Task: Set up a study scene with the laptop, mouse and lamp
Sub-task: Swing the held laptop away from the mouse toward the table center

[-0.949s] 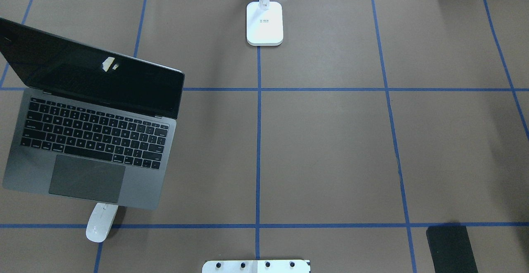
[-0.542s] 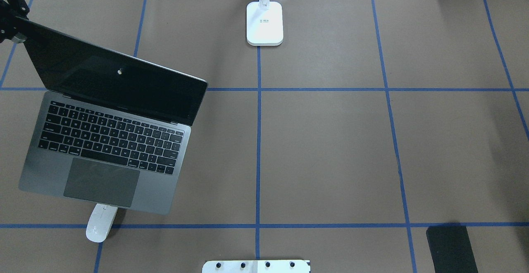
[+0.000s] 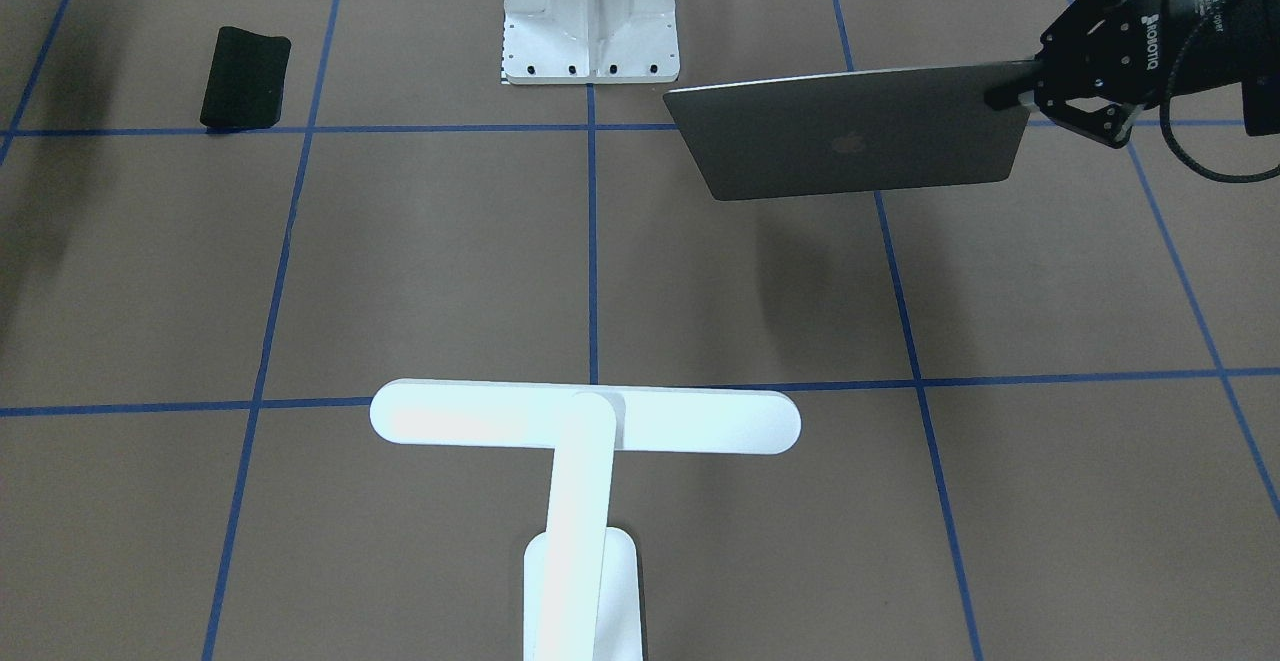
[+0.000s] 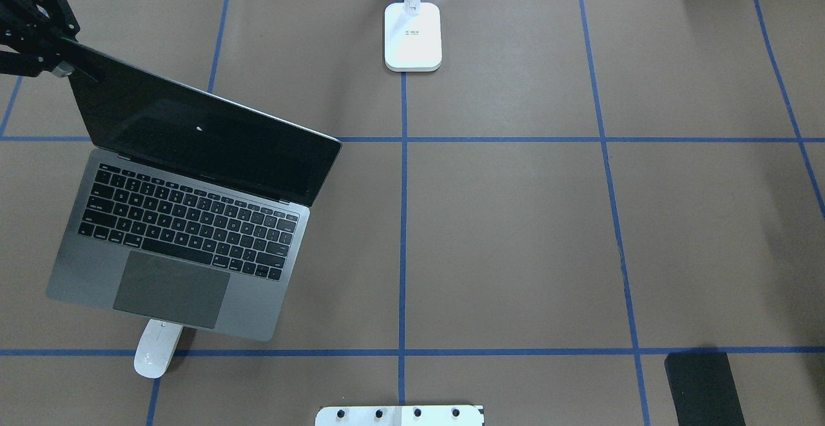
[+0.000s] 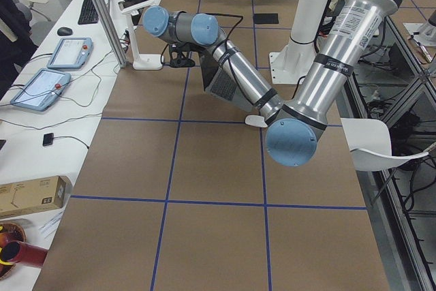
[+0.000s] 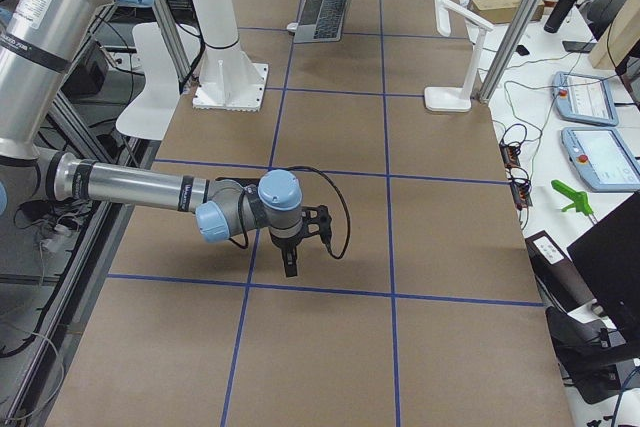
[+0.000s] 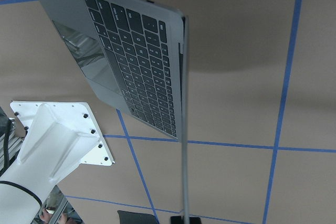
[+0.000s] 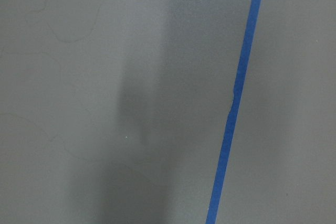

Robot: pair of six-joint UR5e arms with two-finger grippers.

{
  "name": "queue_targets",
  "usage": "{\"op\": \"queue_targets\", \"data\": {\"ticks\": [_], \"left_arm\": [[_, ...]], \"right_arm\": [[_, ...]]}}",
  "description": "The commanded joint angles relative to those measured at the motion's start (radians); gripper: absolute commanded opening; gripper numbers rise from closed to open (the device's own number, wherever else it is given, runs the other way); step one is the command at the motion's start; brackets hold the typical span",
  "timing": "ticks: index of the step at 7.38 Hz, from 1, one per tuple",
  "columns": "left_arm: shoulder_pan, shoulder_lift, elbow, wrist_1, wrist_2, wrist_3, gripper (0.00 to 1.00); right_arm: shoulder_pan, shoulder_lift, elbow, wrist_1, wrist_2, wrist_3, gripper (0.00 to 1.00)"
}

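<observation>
The open grey laptop (image 4: pixel 187 232) hangs in the air over the table's left, turned at a slant. My left gripper (image 4: pixel 63 64) is shut on the screen's top left corner; it also shows in the front view (image 3: pixel 1018 96), on the lid (image 3: pixel 850 146). The left wrist view looks along the screen's edge to the keyboard (image 7: pixel 136 61). The white mouse (image 4: pixel 155 350) lies at the laptop's front edge, its far end under that edge. The white lamp (image 3: pixel 585 419) stands at the far middle, its base (image 4: pixel 413 36) on the centre line. My right gripper (image 6: pixel 292 259) hangs over the table's right end; it is open.
A black mat (image 4: pixel 704 388) lies at the near right corner, also in the front view (image 3: pixel 245 76). The white bolted bracket (image 4: pixel 399 415) sits at the near middle edge. Blue tape lines (image 4: pixel 403 220) divide the brown table cover.
The laptop has been carried to the right, held by its screen corner. My left gripper has come into the overhead view with it. Mouse and lamp have not moved.
</observation>
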Motion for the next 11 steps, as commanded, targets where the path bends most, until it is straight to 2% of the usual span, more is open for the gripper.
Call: {"op": "queue_targets", "data": {"ticks": [1,11], "left_arm": [[0.016,-0.01,0.013,-0.002,-0.016,-0.004,0.0],[0.044,-0.103,0.113,-0.013,-0.047,-0.042,0.0]], "right_arm": [[0.0,-0.001,0.0,0.0,0.0,0.0,1.0],[0.0,-0.002,0.0,0.0,0.005,0.002,1.0]]}}
